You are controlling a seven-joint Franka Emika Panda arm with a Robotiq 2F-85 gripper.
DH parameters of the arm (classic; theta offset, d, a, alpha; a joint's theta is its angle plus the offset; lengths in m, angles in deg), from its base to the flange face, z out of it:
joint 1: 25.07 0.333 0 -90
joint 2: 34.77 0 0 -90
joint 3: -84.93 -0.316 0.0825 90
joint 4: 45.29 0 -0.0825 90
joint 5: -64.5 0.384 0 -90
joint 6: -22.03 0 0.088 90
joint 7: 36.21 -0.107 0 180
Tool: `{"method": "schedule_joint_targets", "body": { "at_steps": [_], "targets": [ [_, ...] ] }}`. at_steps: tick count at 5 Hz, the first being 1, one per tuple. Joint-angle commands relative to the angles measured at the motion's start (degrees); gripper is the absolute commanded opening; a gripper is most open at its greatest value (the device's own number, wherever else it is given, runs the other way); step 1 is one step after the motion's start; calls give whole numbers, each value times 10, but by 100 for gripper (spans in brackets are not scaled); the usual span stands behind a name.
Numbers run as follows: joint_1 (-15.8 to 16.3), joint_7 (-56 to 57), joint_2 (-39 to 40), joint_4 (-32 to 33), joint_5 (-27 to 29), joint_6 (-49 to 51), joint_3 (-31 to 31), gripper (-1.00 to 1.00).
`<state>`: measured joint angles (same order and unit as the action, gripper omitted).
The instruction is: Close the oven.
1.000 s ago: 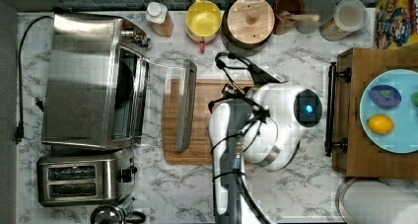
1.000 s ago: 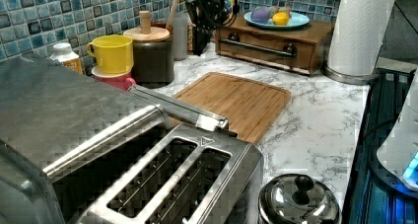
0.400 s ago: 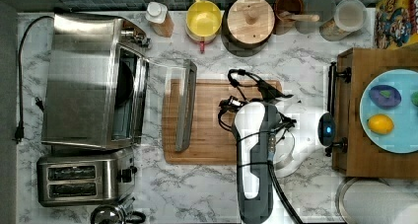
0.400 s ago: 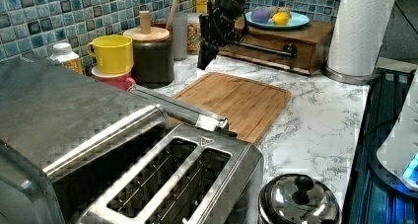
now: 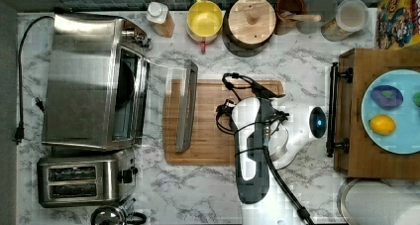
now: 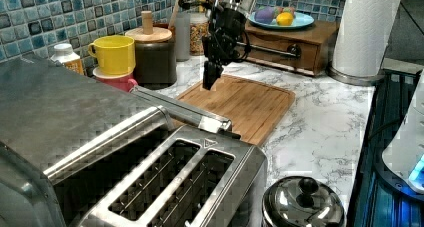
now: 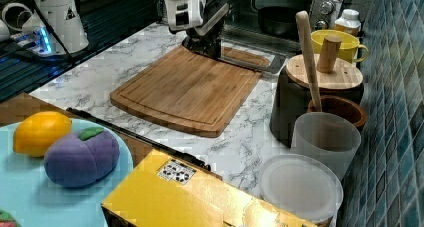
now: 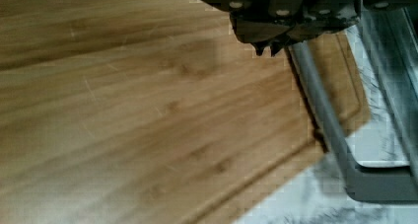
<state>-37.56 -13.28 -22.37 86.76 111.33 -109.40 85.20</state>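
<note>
Finds the oven point(image 5: 84, 81) on the counter point(image 5: 198, 190) at the top view's left, beside the two-slot toaster point(image 5: 84, 178). Sees its glass door point(image 5: 174, 86) still dropped open and lying flat, with the bar handle point(image 5: 185, 106) reaching over the near edge of the cutting board point(image 5: 213, 136).

Places the end effector point(image 6: 210, 81) in the left view above the board, clear of the wood and close to the handle but not touching it. Compared with a second ago, puts it much lower and nearer the oven: back then it hung up by the wooden drawer box point(image 6: 285, 39), and 0.4 s ago partway down. Notes a small shift in the top view, with the fingers now slightly further toward the top view's bottom edge over the board.

Reads the fingertips point(image 8: 266, 47) in the wrist view as pressed together, gripping nothing, with the handle running just beside them. Catches the end effector point(image 7: 205, 43) in the right view at the board's far edge, next to the open door.

Leaves oven, door and board where they lay before.
</note>
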Motion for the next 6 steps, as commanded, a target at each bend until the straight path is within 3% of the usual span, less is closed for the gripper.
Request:
{"method": "schedule_joint_targets", "body": {
  "at_steps": [1,3,5,6],
  "targets": [
    [25,82,-27,-31,88,-21,-53,-100],
    [35,20,24,-59,36,-32,-93,-100],
    [50,-18,58,-77,32,-58,-88,-100],
    [38,-12,72,-85,54,-40,-89,-100]
  ]
}}
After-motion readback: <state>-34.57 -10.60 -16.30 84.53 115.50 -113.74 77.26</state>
